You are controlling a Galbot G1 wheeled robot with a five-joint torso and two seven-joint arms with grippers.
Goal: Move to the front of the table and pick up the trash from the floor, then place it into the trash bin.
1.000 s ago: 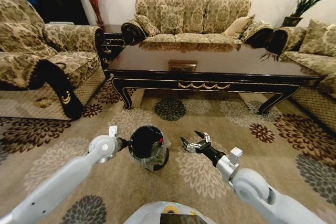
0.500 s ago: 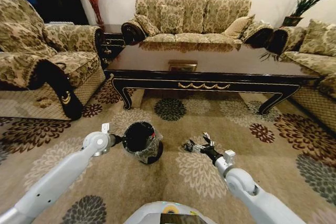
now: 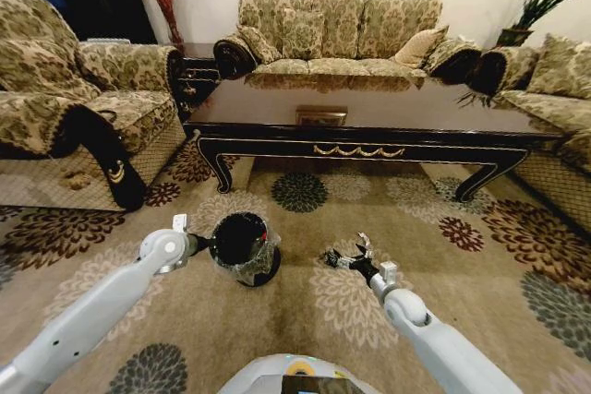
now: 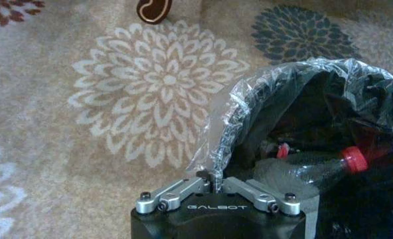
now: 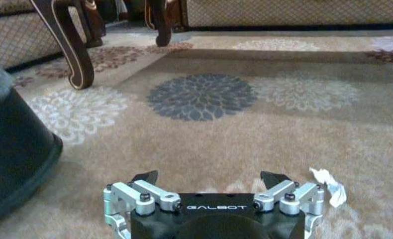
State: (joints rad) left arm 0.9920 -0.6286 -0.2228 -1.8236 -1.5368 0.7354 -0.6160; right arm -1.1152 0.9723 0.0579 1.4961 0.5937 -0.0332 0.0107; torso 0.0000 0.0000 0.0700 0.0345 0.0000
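Left gripper (image 4: 216, 185) pinched on trash bin (image 3: 242, 248) rim and liner, steadying it. Bottle (image 4: 319, 169) inside already, beyond those jaws. Right gripper (image 5: 210, 180) spread wide, low over floor (image 5: 249, 129); white scrap (image 5: 328, 185) just outside one jaw.

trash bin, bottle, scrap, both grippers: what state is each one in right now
trash bin: tilted on the floor, liner rim pinched
left gripper: shut on the bin's rim
bottle: inside the bin, red cap on
right gripper: open, low over the carpet
white scrap: on the carpet beside the right gripper
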